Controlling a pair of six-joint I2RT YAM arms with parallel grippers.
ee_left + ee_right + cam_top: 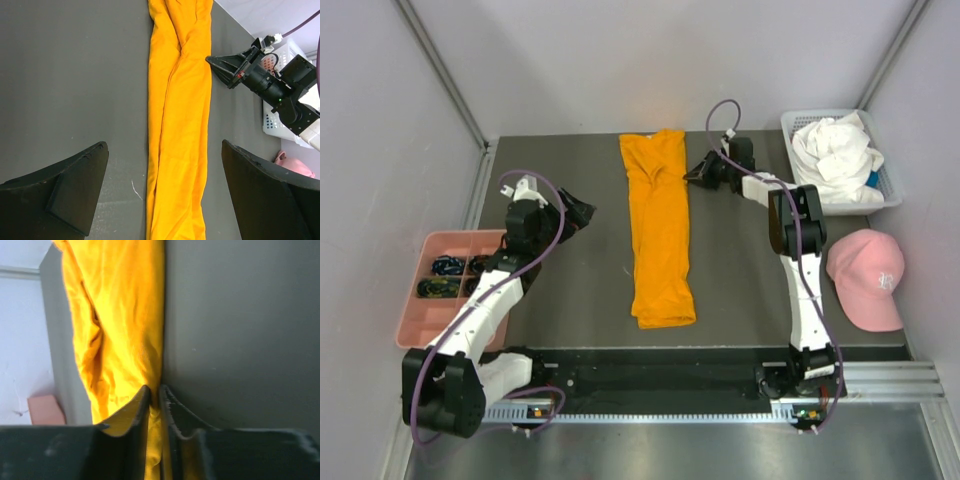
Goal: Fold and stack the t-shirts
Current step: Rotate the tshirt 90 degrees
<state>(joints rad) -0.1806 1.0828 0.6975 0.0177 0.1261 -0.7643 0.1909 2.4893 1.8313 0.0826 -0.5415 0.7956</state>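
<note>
While the orange t-shirt [660, 235] lay folded into a long narrow strip down the middle of the table [570, 300], the right gripper [692, 172] sat at its far right edge. Its jaws were all but closed, and the wrist view showed a thin sliver of orange pinched between them. The left gripper [582, 214] hung off to the shirt's left, spread wide with nothing in it. The white t-shirt [835, 155] was bunched up in the basket [892, 198] at the far right corner. My worry was that the pinch looked really shallow, and I couldn't tell how many layers it had. A pull could slip off or peel one layer and undo the strip. With nothing pinning the cloth, the whole thing might also just drag sideways.
</note>
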